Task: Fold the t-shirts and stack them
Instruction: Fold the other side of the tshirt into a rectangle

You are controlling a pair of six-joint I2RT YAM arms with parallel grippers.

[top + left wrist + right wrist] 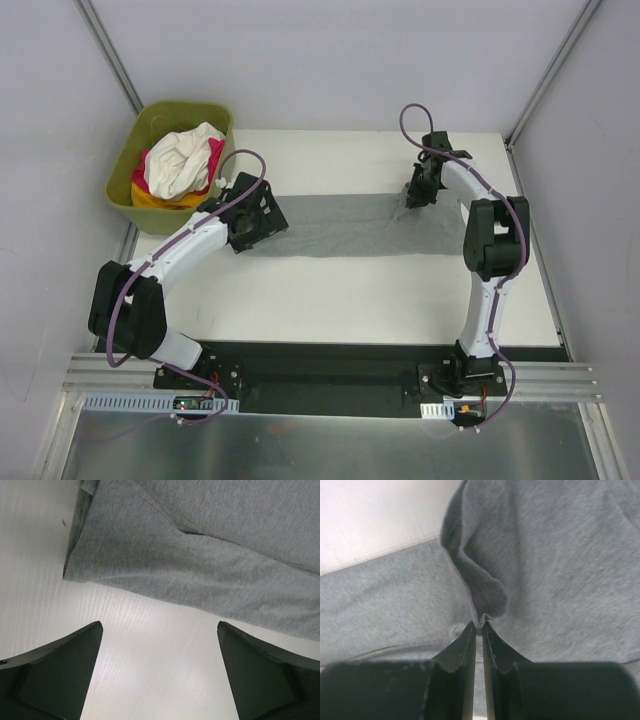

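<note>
A heather grey t-shirt (345, 225) lies folded into a long band across the white table. My left gripper (250, 222) hovers over its left end; in the left wrist view it (160, 630) is open and empty above bare table, the grey shirt's edge (200, 565) just beyond its fingertips. My right gripper (416, 197) is at the shirt's right end; in the right wrist view it (480, 626) is shut on a pinched fold of the grey t-shirt (555, 570). White (185, 158), magenta-pink (214, 158) and orange-yellow (160, 197) t-shirts lie bundled in the tub.
The olive-green plastic tub (130, 150) stands off the table's back left corner. White enclosure walls rise behind and on both sides. A black strip and metal rail (330, 375) run along the near edge by the arm bases.
</note>
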